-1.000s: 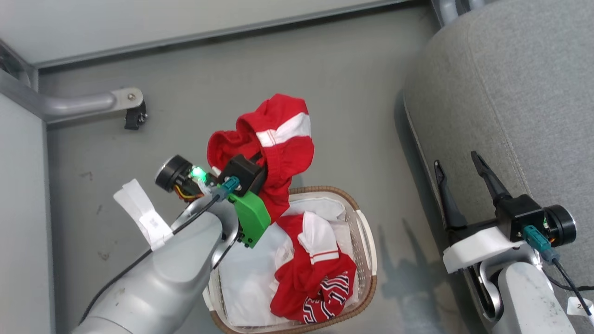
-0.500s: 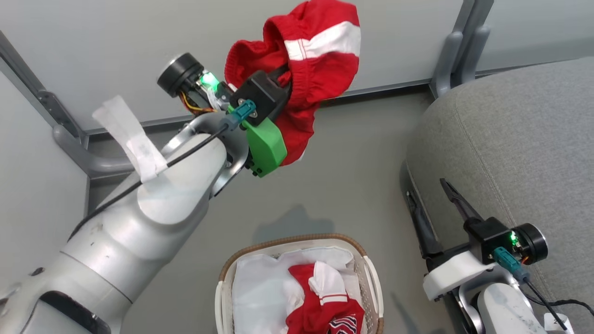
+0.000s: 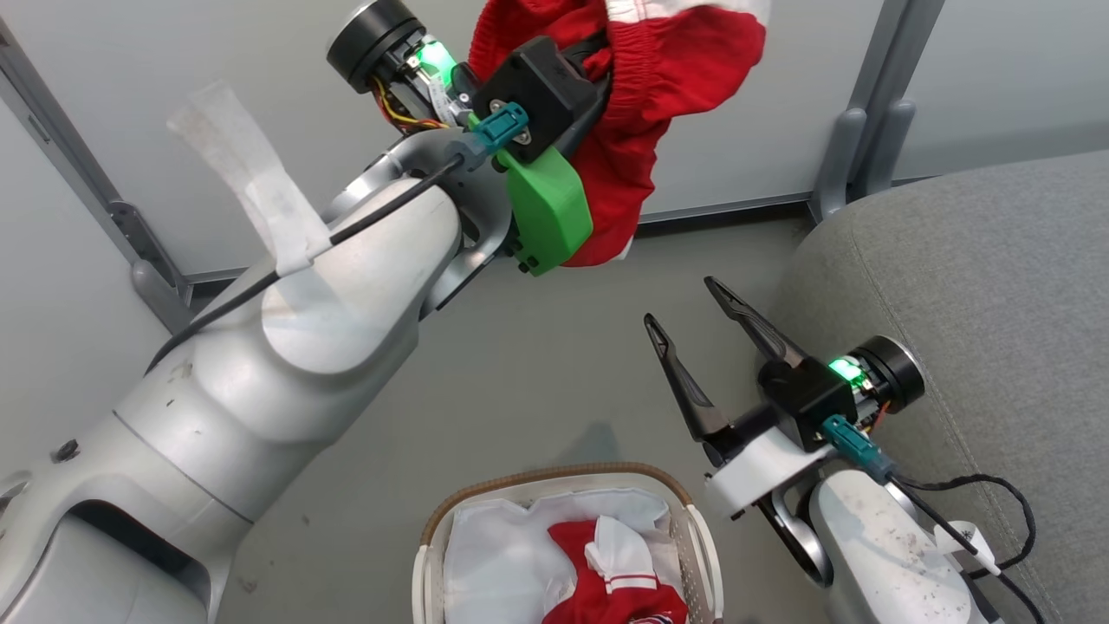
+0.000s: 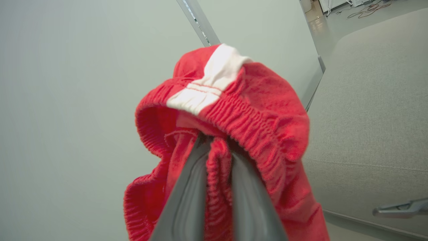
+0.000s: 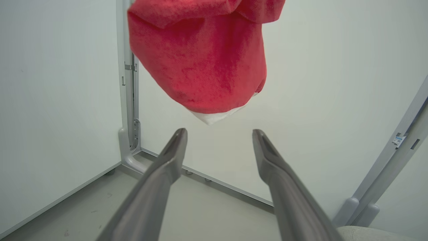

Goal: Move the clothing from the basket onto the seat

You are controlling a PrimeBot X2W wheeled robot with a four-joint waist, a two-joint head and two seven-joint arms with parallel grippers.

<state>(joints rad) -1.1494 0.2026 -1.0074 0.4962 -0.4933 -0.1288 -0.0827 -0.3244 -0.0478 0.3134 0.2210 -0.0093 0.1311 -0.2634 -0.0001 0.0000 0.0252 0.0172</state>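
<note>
My left gripper [image 3: 617, 45] is raised high at the top of the head view, shut on a red garment with a white band [image 3: 684, 82], part of the clothing. The left wrist view shows both fingers pinching its gathered red fabric [image 4: 257, 113]. Low at the bottom stands the basket [image 3: 554, 477] with its white liner, and more red and white clothing [image 3: 611, 585] lies in it. The grey seat [image 3: 979, 277] is on the right. My right gripper [image 3: 681, 302] stands open and empty between basket and seat, below the hanging garment [image 5: 200, 60].
Pale wall panels with grey metal posts [image 3: 858, 121] close the far side, and a grey floor [image 3: 537, 390] runs between them and the basket. A black cable [image 3: 996, 511] trails from the right wrist over the seat's edge.
The head camera has tilted up. My left arm has lifted the red garment out of the basket, higher and to the right. My open right gripper has swung left, off the seat's edge.
</note>
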